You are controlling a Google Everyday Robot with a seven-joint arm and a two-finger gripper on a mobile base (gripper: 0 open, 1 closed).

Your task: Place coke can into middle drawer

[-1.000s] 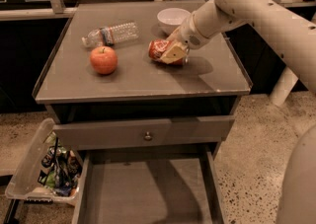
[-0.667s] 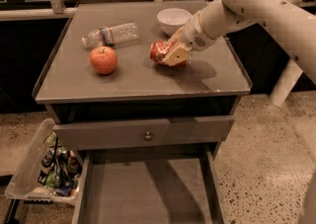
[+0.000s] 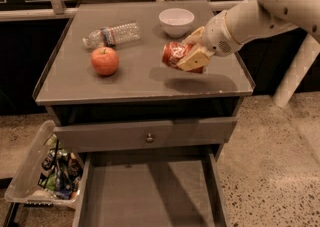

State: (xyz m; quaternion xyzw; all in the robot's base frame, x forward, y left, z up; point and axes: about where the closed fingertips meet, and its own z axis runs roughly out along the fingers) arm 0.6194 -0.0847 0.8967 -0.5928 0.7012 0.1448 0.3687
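Observation:
The red coke can [image 3: 173, 54] lies on its side in my gripper [image 3: 192, 53], held a little above the right part of the grey cabinet top [image 3: 135, 78]; its shadow falls on the top below it. The tan fingers [image 3: 193, 59] are shut on the can. My white arm reaches in from the upper right. The middle drawer [image 3: 150, 196] is pulled open at the bottom of the view, with a plain flat floor and nothing in it.
A red apple [image 3: 105, 60], a clear plastic water bottle [image 3: 112, 34] lying down and a white bowl [image 3: 176, 21] are on the top. The upper drawer with a round knob [image 3: 149, 138] is closed. A clear bin of packets [image 3: 52, 171] stands at the lower left.
The gripper has lifted the coke can off the cabinet top and now holds it in the air. The other objects have not moved.

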